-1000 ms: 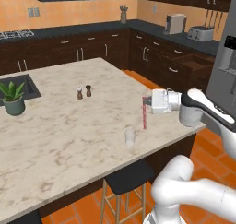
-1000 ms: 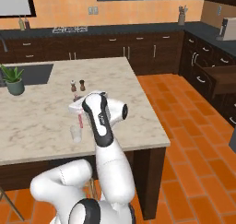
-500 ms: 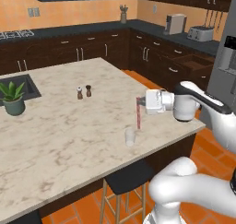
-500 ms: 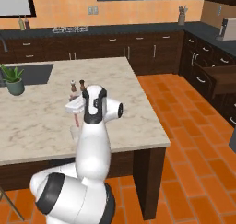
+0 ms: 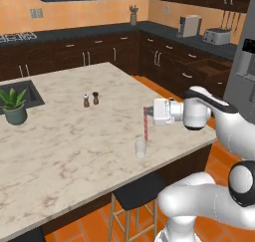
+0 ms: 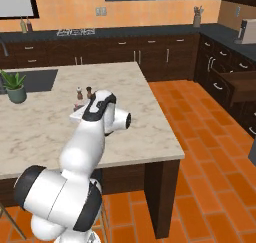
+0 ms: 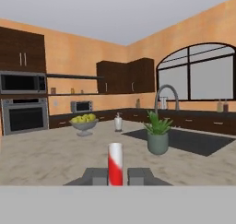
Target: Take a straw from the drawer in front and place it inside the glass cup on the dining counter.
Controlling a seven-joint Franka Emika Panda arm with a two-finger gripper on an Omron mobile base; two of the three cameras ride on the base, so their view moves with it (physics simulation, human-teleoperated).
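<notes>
Clamped on the straw (image 5: 146, 124), my pincer (image 5: 148, 112) reaches sideways over the pale veined marble tabletop (image 5: 60, 141) in the left base view, gripping the thin red-and-white stick near its top so that it hangs upright. Its lower end sits just above and slightly to one side of the glass cup (image 5: 141, 148), a small clear straight-sided tumbler near the tabletop's near edge; I judge that hold suits a straight drop into the mouth once lined up. Two small dark shakers (image 5: 90, 99) stand close together toward the middle, a potted plant (image 5: 15, 106) farther left, and the dark wooden drawer (image 5: 211, 66) stands open at the far cabinets. In the right base view my own white arm covers the straw and cup; the shakers (image 6: 84, 92) and plant (image 6: 15, 86) show beyond it, smooth marble (image 6: 145, 132) beside. In the hand view the straw (image 7: 115, 163) rises between my dark fingertips (image 7: 139, 175), glossy and striped, with the leafy plant (image 7: 158, 135) and a fruit bowl (image 7: 83, 124) beyond.
</notes>
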